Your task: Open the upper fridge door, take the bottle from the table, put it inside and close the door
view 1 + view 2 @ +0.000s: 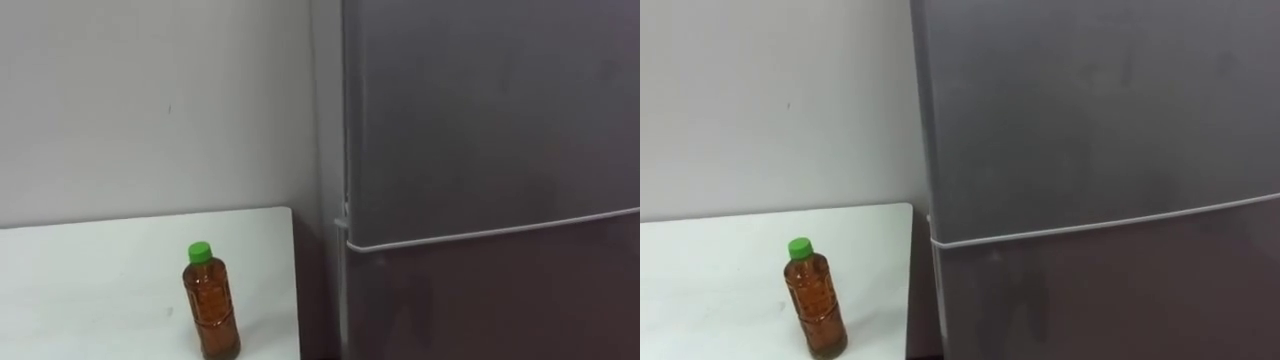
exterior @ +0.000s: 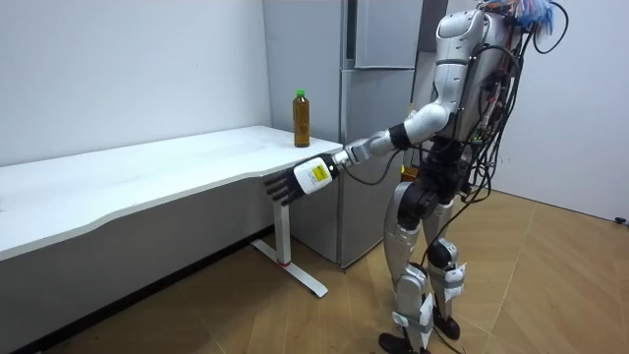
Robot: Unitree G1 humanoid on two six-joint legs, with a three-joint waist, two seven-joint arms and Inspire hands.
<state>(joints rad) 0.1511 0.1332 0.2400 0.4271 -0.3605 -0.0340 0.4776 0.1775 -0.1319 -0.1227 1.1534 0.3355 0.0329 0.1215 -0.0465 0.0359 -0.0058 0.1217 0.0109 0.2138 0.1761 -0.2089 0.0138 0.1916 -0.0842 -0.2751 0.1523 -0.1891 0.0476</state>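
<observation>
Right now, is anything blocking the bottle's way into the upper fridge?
Yes: the upper fridge door is shut, right beside the bottle standing on the table. Between the open left hand and the bottle, nothing visible stands.

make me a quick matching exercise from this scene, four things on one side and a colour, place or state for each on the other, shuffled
Things:
1. bottle
2. cap
3. fridge
4. left hand

Descriptions:
A. green
B. open, held out near the end of the table
C. grey, doors shut
D. upright on the white table, near the fridge

Pairs: 1-D, 2-A, 3-C, 4-B
</observation>
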